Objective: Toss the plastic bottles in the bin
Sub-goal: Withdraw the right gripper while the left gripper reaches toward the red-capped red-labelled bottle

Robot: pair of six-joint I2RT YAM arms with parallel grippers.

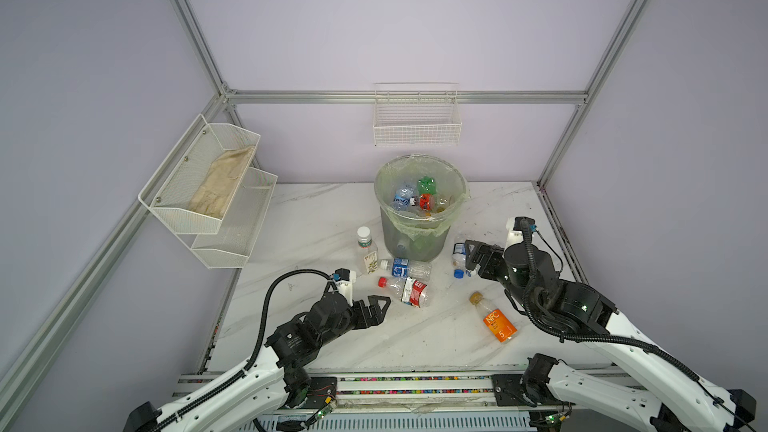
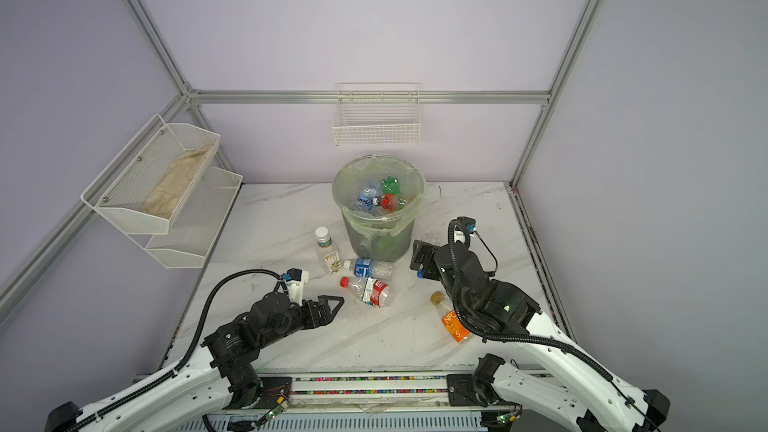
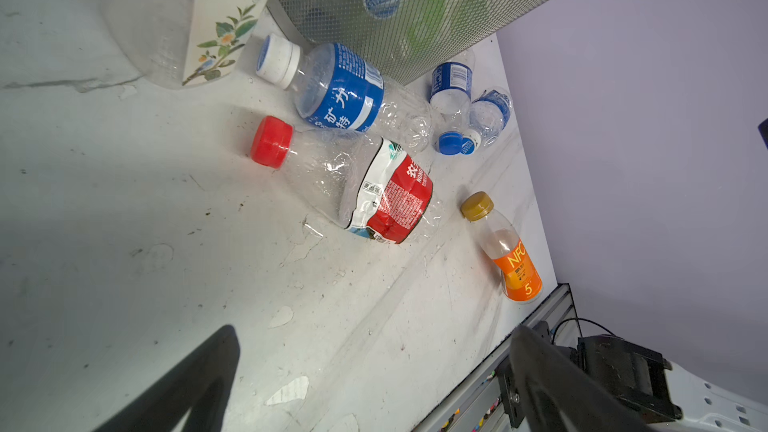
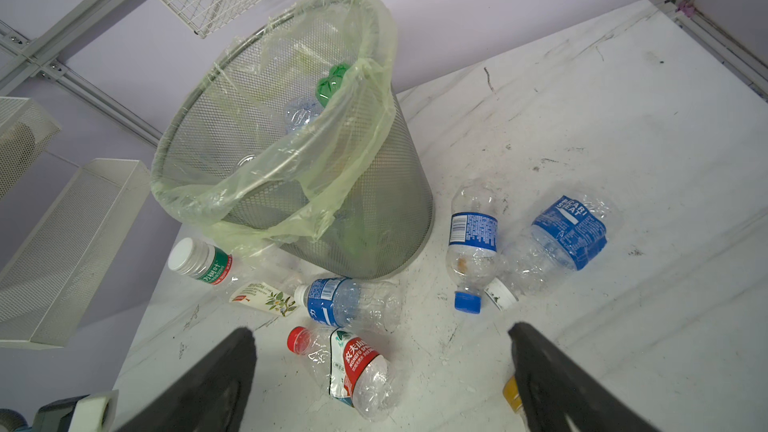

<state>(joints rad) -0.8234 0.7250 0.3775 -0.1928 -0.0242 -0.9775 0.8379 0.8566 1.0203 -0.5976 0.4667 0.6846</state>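
the round grey mesh bin (image 1: 415, 238) with a pale green liner stands at the back of the white marble table (image 1: 316, 218), with several clear plastic bottles (image 1: 419, 201) inside. six more lie around its base. the left gripper (image 1: 381, 308) gapes wide and empty near the red-labelled bottle (image 1: 411, 292). the right gripper (image 1: 468, 258) is also spread and empty, high above two blue-labelled bottles (image 1: 459, 255).

Two arms reach inward from the bottom corners in both top views. Left gripper (image 1: 383, 308) and right gripper (image 1: 468, 258) both gape wide.
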